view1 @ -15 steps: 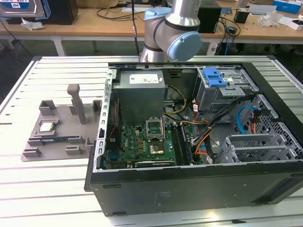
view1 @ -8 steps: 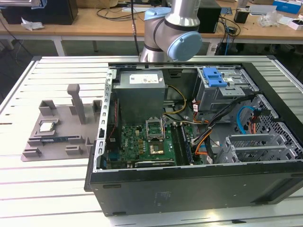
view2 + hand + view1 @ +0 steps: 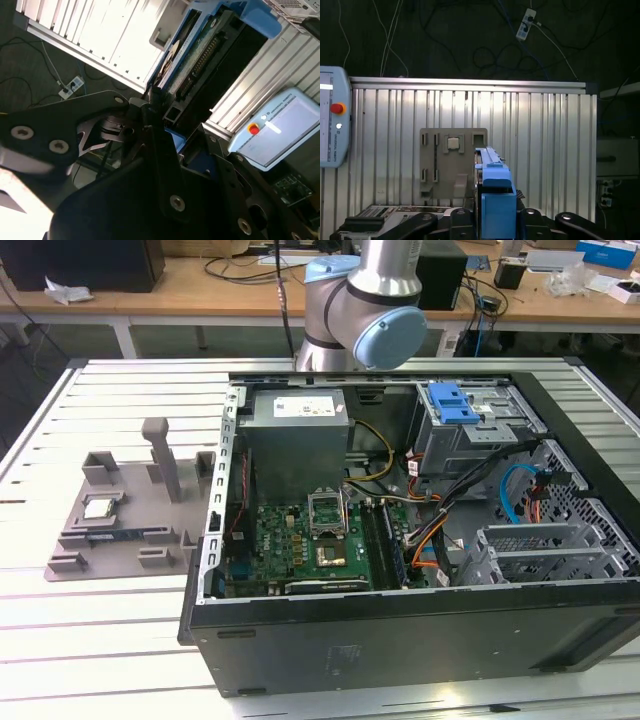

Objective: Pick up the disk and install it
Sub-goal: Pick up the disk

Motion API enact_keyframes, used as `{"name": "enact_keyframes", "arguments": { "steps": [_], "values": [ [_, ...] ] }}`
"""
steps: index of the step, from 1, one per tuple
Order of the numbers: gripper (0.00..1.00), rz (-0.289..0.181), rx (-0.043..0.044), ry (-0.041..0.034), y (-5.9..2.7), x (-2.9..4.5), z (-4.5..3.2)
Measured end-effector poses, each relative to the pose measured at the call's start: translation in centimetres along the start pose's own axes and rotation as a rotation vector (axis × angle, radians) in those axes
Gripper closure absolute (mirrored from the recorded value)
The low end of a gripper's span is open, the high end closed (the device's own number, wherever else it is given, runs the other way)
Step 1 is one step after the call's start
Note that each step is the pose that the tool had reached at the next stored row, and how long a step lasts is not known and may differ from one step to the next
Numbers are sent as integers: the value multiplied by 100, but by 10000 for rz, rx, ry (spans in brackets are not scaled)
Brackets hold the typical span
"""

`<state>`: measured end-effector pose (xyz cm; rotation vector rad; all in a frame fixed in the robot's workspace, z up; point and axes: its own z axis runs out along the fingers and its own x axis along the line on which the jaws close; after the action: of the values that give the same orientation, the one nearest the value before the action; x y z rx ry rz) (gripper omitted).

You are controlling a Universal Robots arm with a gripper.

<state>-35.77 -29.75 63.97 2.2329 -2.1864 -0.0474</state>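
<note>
Seemingly disk (image 3: 494, 196) stands edge-on between jaws, which are clenched on its blue-framed sides.

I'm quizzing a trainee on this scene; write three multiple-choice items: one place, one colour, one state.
1. The grey fixture plate lies on which side of the computer case? A) the exterior view's left B) the exterior view's right C) inside
2. The disk's frame is: A) red B) blue C) green
3. The gripper is: A) open B) shut on the disk C) shut on a cable
Answers: 1 A, plate left of case; 2 B, blue edge in first wrist view; 3 B, disk clamped in it.
</note>
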Motion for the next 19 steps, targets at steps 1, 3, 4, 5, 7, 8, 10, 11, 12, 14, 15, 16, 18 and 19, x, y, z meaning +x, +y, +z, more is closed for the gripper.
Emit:
{"name": "enact_keyframes", "arguments": {
  "steps": [1,3,4,5,7,8,10,11,12,14,15,16,18,19],
  "values": [
    [63,0,0,1,1,0,-29],
    [63,0,0,1,3,-1,-99],
    [63,0,0,1,4,-2,-128],
    [63,0,0,0,5,-2,-152],
    [63,0,0,1,7,-3,-215],
    [63,0,1,0,8,-4,-252],
    [63,0,1,-24,11,-4,-304],
    [63,-2,3,-96,11,-5,-303],
    [63,-4,3,-161,11,-4,-304],
    [63,-8,5,-252,10,-2,-304],
    [63,-7,4,-252,10,-3,-304],
    [63,-7,5,-253,10,-2,-304],
    [63,-7,5,-253,10,-2,-304],
    [63,-9,4,-253,10,-2,-304]
  ]
}}
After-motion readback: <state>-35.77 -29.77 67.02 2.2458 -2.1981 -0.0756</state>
